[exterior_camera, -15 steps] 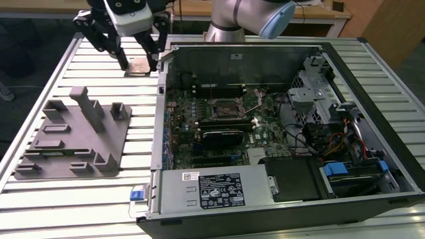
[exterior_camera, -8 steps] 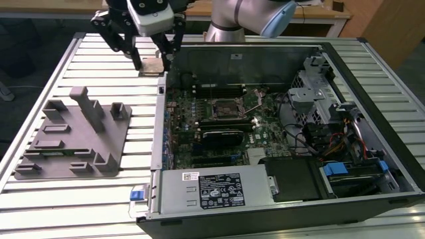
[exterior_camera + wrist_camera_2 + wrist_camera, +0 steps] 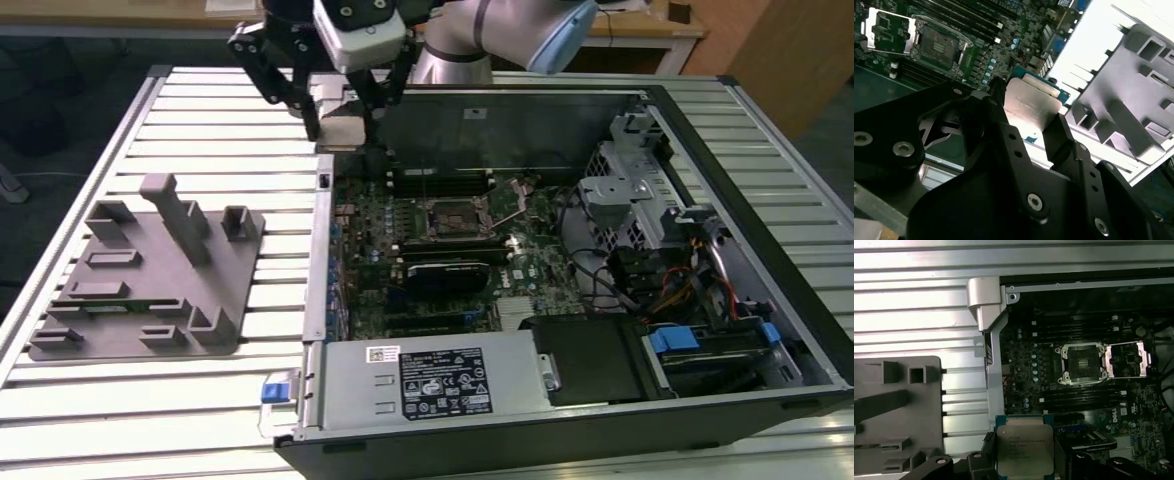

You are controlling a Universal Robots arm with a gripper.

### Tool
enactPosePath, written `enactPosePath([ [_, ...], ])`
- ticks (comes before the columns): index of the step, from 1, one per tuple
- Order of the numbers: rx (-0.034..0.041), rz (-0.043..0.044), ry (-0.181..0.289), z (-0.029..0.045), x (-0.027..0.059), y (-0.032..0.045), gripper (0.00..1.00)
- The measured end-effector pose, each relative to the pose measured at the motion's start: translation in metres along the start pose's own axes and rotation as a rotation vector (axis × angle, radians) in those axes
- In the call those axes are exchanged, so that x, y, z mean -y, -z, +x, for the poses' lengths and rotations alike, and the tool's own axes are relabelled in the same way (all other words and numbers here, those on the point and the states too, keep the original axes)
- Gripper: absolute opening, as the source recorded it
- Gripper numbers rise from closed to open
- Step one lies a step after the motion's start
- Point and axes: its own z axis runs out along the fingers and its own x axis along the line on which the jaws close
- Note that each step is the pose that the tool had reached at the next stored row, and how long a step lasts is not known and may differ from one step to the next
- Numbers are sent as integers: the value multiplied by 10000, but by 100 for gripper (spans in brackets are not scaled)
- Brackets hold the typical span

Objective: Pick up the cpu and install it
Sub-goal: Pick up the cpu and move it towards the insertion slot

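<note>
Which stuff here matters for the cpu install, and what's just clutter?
On the job:
- black gripper, shut on the flat square silver-topped cpu
- open silver-framed motherboard socket

Just lying about:
- grey plastic tray with upright posts
- silver metal power supply box
</note>
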Motion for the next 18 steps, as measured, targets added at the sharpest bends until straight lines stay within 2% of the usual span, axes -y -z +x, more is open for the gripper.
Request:
enactPosePath([
  [18, 0, 0, 1, -716, -59, -34, 55],
])
